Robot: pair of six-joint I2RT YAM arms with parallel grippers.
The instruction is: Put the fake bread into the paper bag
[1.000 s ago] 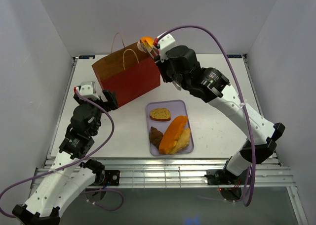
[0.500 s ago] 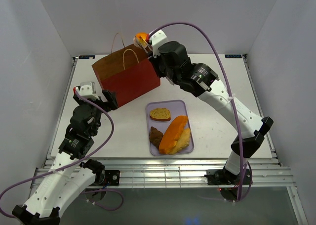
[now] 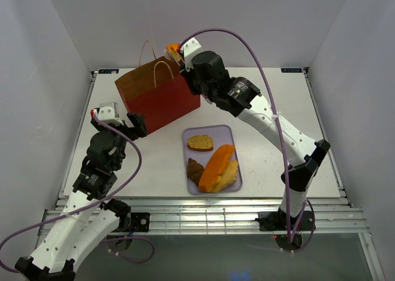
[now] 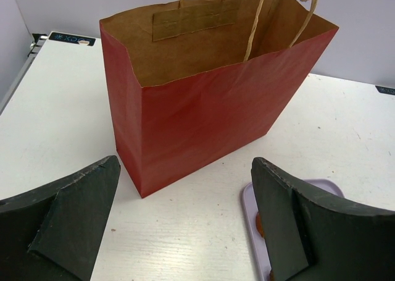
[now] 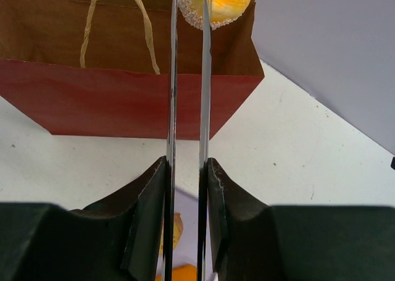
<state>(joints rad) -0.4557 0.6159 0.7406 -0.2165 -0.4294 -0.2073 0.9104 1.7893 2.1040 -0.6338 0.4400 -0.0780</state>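
The red paper bag (image 3: 157, 99) stands upright at the back left, its brown inside showing in the left wrist view (image 4: 203, 120). My right gripper (image 5: 186, 163) is shut on metal tongs (image 5: 172, 77). The tong tips pinch an orange piece of fake bread with a sugared edge (image 5: 225, 0) just above the bag's right end (image 3: 173, 49). More fake bread lies on the lavender tray (image 3: 222, 136): a toast slice (image 3: 200, 142), a dark brown piece (image 3: 195, 170), a long orange loaf (image 3: 217, 167) and a yellow wedge (image 3: 229, 175). My left gripper (image 4: 185, 170) is open and holds nothing, high in front of the bag.
The bag's two pale cord handles (image 3: 162, 68) stand up over its opening. The tray's corner (image 4: 249, 207) lies just right of my left gripper. White walls close in the table on the left, back and right.
My right arm has swung left with the tongs, carrying the orange bread from beside the bag's right corner to over its opening. The left arm has not moved.
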